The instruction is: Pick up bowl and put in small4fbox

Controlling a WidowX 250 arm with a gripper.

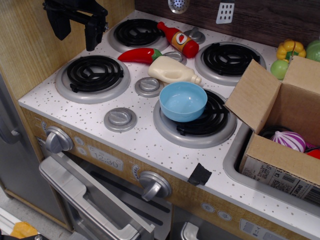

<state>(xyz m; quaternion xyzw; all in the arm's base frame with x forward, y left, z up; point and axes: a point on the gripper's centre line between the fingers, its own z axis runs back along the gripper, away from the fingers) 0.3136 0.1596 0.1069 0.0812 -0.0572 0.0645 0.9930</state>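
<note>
On stove front, clock display [106, 161] "12:30"; barcode label [283, 181] on small4fbox [280, 107]; bowl [183, 101] apart; fingers [77, 31] wide, empty.

Even, soft indoor light; a moderately sharp overhead view.

The white speckled stove top [150, 145] is brightly lit without harsh glare, with small highlights on the bowl [183, 101] rim and the silver knobs [154, 185]. Shadows are short and diffuse. The gripper [75, 22] reads nearly black, its detail perhaps lost to underexposure. The lower left corner stays bright.
</note>
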